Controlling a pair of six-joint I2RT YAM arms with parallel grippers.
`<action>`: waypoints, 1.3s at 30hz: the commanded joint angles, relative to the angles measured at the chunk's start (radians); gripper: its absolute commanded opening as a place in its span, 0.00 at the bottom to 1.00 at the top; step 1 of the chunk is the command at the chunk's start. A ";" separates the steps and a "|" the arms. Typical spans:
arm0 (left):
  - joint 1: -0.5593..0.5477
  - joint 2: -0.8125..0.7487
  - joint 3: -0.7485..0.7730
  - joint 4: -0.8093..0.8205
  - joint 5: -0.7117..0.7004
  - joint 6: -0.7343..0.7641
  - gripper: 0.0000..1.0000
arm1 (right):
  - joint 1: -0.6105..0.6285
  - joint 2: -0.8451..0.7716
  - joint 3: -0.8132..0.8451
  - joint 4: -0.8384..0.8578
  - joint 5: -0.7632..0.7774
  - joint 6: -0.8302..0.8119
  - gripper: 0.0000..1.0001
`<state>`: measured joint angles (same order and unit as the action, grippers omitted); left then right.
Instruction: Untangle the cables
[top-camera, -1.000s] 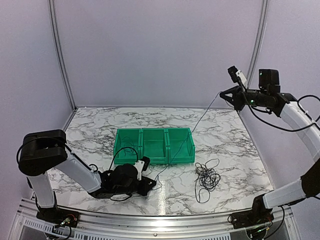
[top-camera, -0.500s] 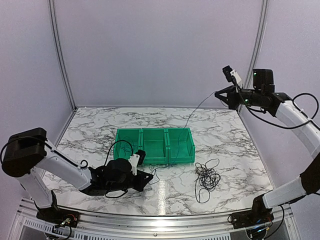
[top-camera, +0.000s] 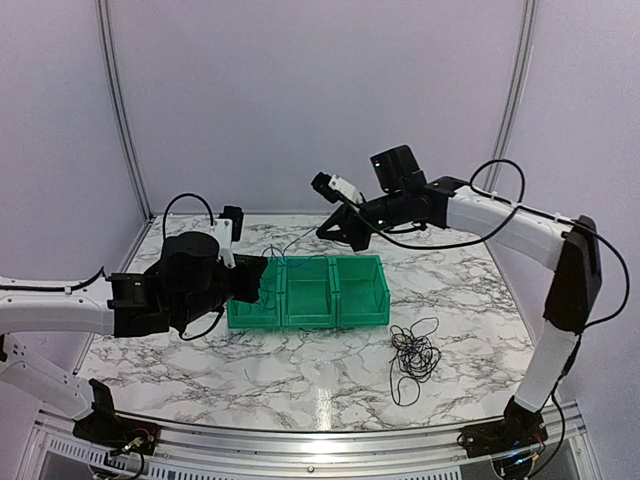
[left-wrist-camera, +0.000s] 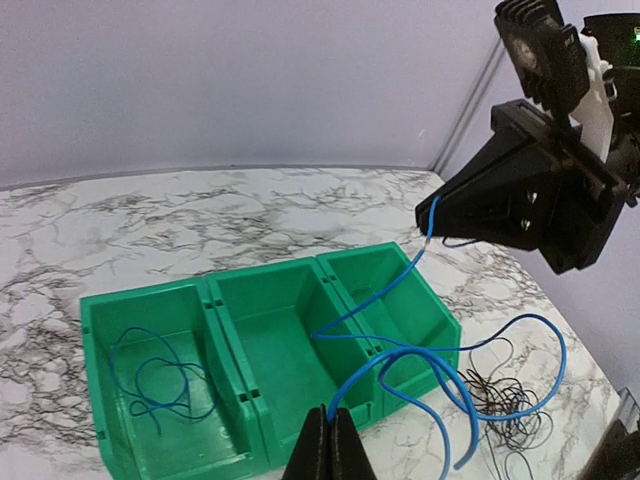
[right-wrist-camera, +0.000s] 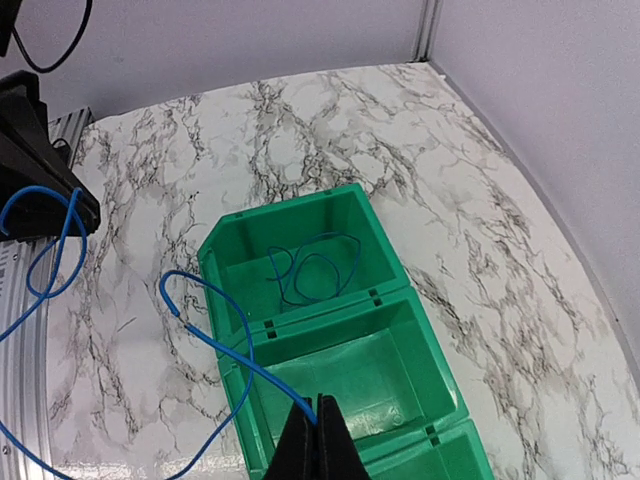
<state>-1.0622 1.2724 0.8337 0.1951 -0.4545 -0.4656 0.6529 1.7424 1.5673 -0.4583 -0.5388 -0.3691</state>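
A thin blue cable (top-camera: 300, 245) runs between my two grippers above a green three-compartment bin (top-camera: 310, 322). My left gripper (top-camera: 260, 284) hovers at the bin's left end. In the left wrist view it (left-wrist-camera: 331, 412) is shut on one end of the blue cable (left-wrist-camera: 380, 300). My right gripper (top-camera: 326, 232) hangs above the bin's back rim. In the right wrist view it (right-wrist-camera: 318, 402) is shut on the blue cable (right-wrist-camera: 230, 350). The cable loops slack between them. A second blue cable (left-wrist-camera: 150, 385) lies coiled in the bin's left compartment. A tangle of black cables (top-camera: 413, 355) lies on the table to the bin's right.
The bin's middle and right compartments (left-wrist-camera: 280, 340) hold nothing. The table is white marble (top-camera: 300, 380), with purple walls behind and on both sides. A metal rail (top-camera: 320, 435) runs along the near edge.
My left gripper rose from the table in front of the bin to its left end. My right arm swung from the far right wall leftward over the bin. The blue cable went slack.
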 joint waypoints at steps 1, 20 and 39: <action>0.036 -0.043 0.023 -0.178 -0.118 -0.007 0.00 | 0.073 0.167 0.177 -0.005 -0.033 0.034 0.00; 0.194 0.127 0.005 -0.221 -0.150 -0.131 0.00 | 0.126 0.626 0.528 0.062 -0.112 0.244 0.00; 0.214 0.127 -0.027 -0.224 -0.163 -0.143 0.00 | 0.137 0.780 0.688 0.234 -0.179 0.364 0.00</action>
<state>-0.8589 1.4021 0.8146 -0.0101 -0.5919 -0.6022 0.7830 2.5011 2.2063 -0.2878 -0.7238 -0.0250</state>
